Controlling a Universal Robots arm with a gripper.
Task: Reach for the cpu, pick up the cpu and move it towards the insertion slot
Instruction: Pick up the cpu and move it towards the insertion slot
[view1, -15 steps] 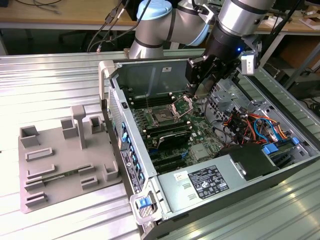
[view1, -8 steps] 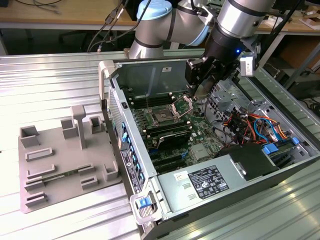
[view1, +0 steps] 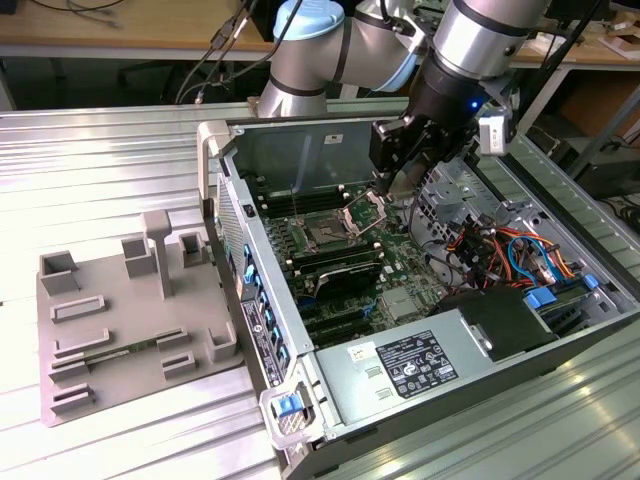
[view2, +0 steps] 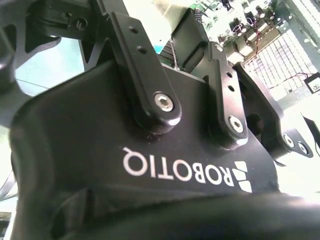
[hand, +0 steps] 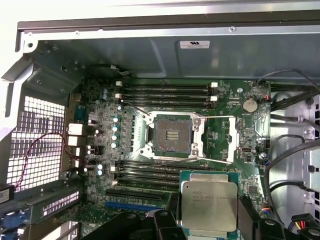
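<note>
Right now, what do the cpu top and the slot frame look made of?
cpu: top looks like brushed metal, matte silvery-grey with faint print, on a green board edge. Slot frame: bare shiny metal, probably steel, bright glints around the dark socket.

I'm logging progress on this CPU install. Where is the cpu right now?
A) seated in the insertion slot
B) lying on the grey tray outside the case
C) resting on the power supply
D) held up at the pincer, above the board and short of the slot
D: in the first wrist view the cpu sits between the pincer fingers, while the insertion slot lies open and bare.
</note>
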